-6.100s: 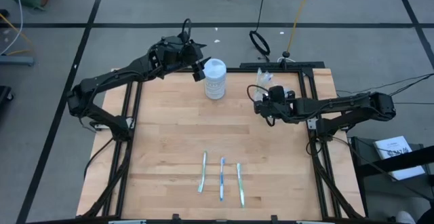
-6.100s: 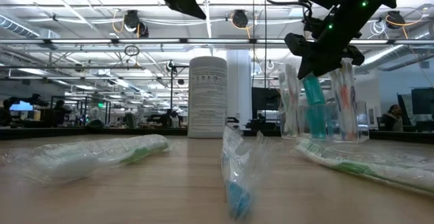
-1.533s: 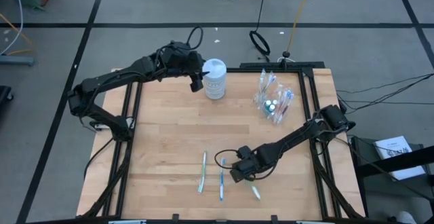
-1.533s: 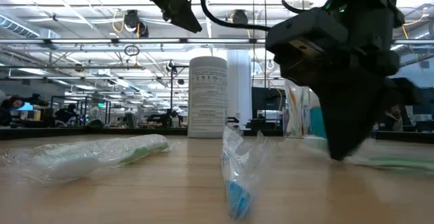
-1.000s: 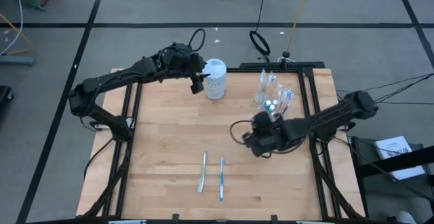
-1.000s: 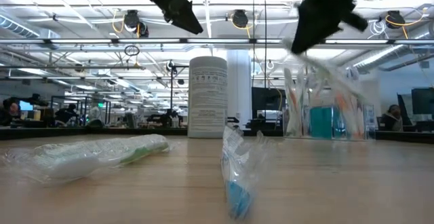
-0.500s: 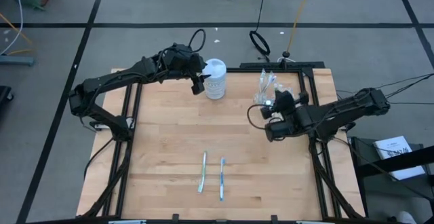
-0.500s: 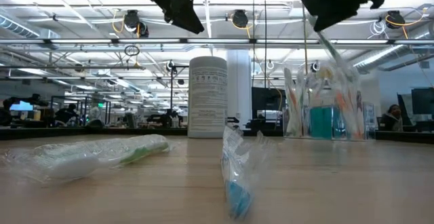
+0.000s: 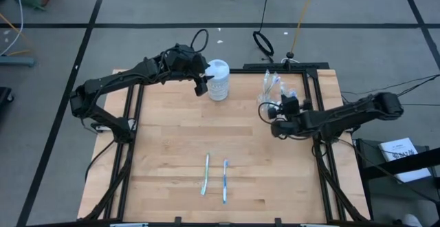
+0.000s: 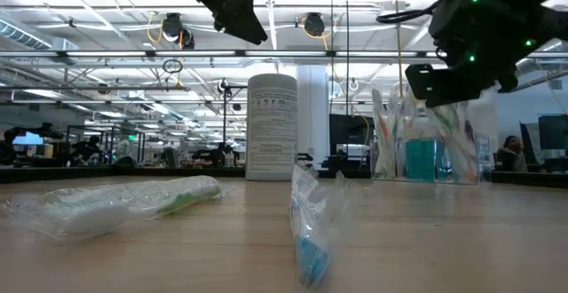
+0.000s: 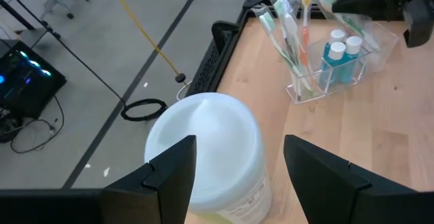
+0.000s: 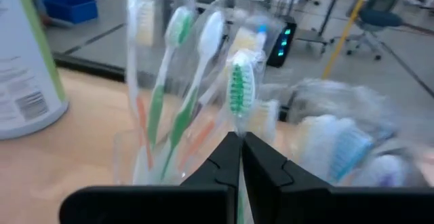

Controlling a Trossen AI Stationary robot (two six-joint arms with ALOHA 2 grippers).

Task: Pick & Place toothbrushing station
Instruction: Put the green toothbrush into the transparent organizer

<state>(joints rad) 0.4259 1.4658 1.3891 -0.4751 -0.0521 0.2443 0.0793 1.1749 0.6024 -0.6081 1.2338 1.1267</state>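
A clear cup at the far right holds several toothbrushes and teal tubes. My right gripper hovers just near of the cup, shut on a wrapped toothbrush with green bristles. Two more wrapped toothbrushes lie flat near the table's near edge. My left gripper stands open above the white canister, touching nothing. My right gripper pinches the wrapped toothbrush between its two fingers, on the neck just below the bristle head. The head sticks out past the fingertips. The gripper hides the handle. The brush is lifted clear of the table, next to the cup.
The tall white canister stands at the far middle, left of the cup. Bare wood lies between the cup and the two brushes on the table. Black frame rails run along the table's sides.
My right gripper has carried the green-bristled toothbrush from the table's near edge toward the far edge, up to the cup. It has shut on the brush, which is now clear of the table.
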